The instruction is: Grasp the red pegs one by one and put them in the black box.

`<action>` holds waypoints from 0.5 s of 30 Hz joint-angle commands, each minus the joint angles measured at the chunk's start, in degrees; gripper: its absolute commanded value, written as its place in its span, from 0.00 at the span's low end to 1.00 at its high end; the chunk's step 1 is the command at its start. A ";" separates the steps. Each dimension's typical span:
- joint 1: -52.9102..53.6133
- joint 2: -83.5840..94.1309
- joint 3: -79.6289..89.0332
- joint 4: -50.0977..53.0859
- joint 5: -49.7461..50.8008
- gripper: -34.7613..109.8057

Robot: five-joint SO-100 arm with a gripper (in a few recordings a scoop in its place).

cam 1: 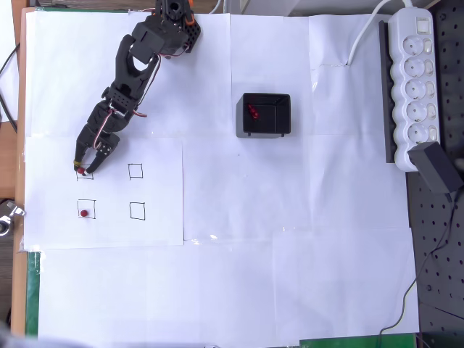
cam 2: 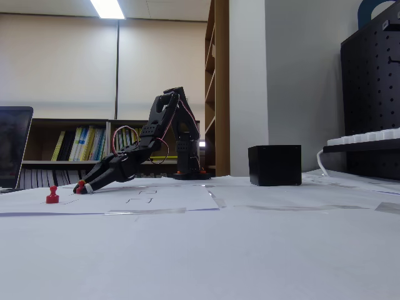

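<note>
Your table was papered white, which made the small things easy to pick out. The arm reached out low from its base toward the printed squares at the left of the overhead view, presumably marks for where each peg starts. The black box sat well apart to the right, open side up, with what looked like two red pegs already inside. Your pincer was down at the upper-left square, its jaws partly spread around a red peg; whether they had pinched it yet, I could not tell. One more peg stood upright in the lower-left square. I judged you were on the third grasp, with half the job left.
</note>
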 commanded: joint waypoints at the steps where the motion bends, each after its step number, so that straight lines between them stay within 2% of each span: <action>1: 0.70 -0.70 2.81 2.29 0.70 0.24; 4: 0.35 -6.06 3.96 17.84 6.24 0.24; 6: 0.18 -11.43 5.89 36.30 13.62 0.24; 9: -0.97 -19.95 7.29 58.36 22.50 0.24; 12: -6.15 -29.27 11.69 78.93 19.95 0.24; 15: -14.68 -35.68 23.47 102.74 10.11 0.24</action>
